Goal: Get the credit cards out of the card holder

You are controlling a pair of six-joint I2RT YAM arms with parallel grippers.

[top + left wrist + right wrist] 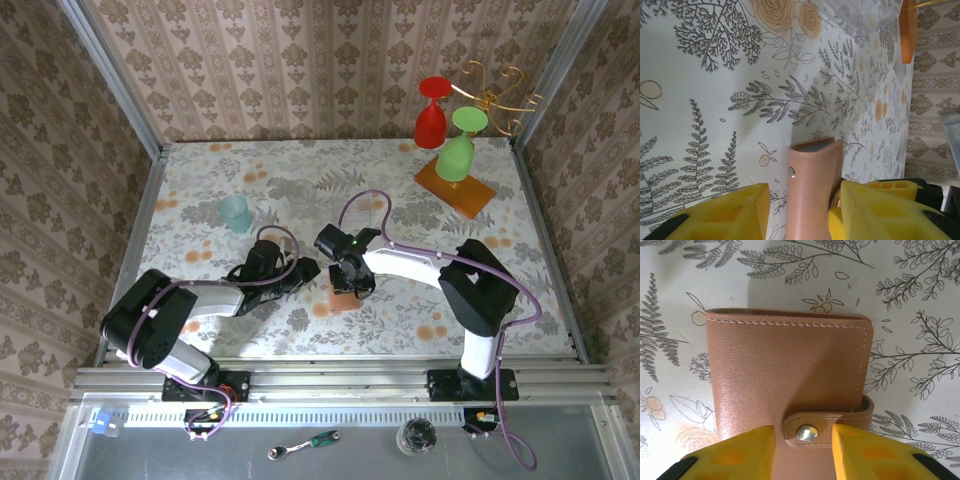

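The card holder [343, 296] lies shut on the flowered table, its tan leather face up and its strap snapped over the front [807, 432]. The credit cards are hidden inside it. My right gripper [804, 432] hovers over it, its yellow fingers [735, 455] open on either side of the snap tab; it comes in from the right [350, 282]. My left gripper [308, 270] reaches in from the left. It straddles the card holder [812, 190], open [804, 189]: a strip of table shows beside one finger [725, 215], and the other sits close against the leather.
A translucent teal cup [236, 213] stands at the left middle of the table. At the back right an orange wooden slab [455, 186] carries a gold rack with a red goblet [430, 115] and a green goblet [460, 148]. Patterned walls enclose the table.
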